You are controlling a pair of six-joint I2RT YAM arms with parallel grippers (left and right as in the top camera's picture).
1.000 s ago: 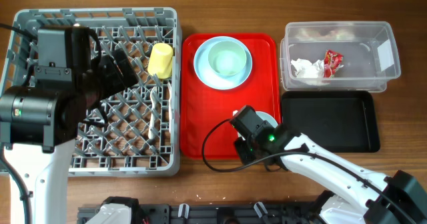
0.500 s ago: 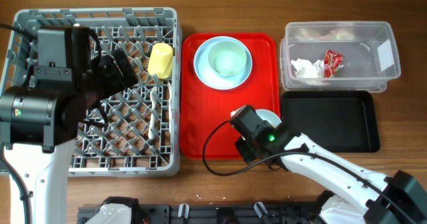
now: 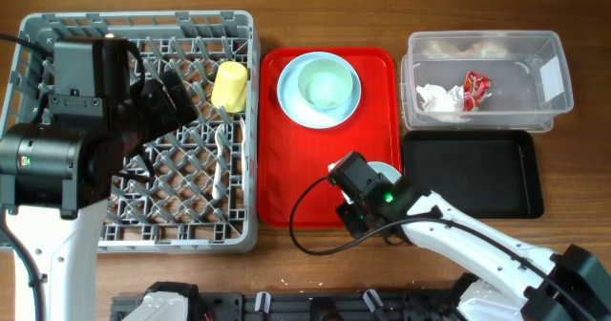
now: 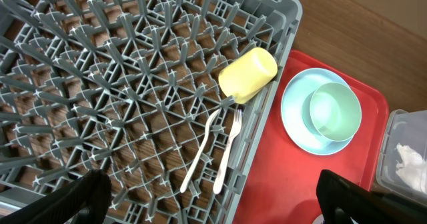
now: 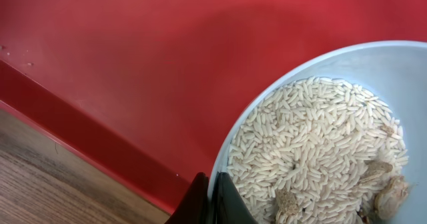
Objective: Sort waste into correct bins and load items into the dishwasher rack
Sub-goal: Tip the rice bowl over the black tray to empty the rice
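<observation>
Right wrist shows fingers (image 5: pixel 197 201) pinching the blue bowl (image 5: pixel 393 64) of rice (image 5: pixel 313 144) (hidden overhead)

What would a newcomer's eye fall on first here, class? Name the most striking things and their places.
The bright red tray fills the middle of the table, with the big grey rack to its left. A yellow cup lies on its side at the rack's right edge. At the tray's near right corner, the right gripper pinches the rim of a small blue bowl of rice.
</observation>
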